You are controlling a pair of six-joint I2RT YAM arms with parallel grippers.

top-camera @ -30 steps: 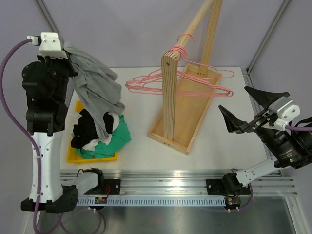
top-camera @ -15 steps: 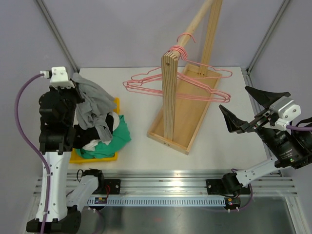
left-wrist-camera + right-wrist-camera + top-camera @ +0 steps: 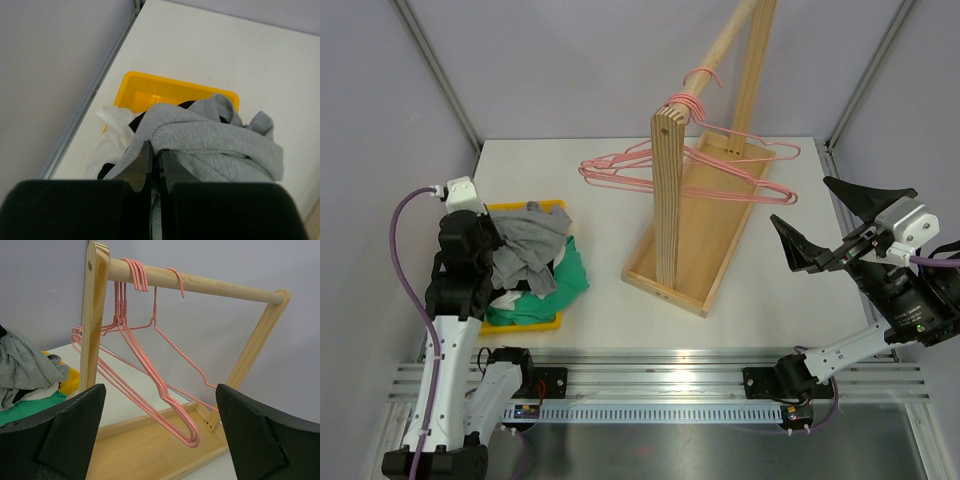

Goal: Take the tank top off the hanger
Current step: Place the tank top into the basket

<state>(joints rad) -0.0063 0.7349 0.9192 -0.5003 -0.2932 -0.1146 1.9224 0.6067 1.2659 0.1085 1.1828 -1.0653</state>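
The left fingers (image 3: 146,167) are clenched on the grey tank top (image 3: 210,135), which is bunched just ahead of them over the yellow bin (image 3: 155,92). The right fingers (image 3: 70,435) stand spread wide, with the pink hangers (image 3: 150,365) ahead.

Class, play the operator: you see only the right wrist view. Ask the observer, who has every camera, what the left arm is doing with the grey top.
Observer: The left gripper is shut on the grey top, pinching a fold.
Operator: Where does the top lie?
Observer: Draped over a pile of clothes in a yellow bin, left of the rack.
Operator: And my gripper, seen from above?
Observer: The right gripper stands open off the rack's right side, touching nothing.
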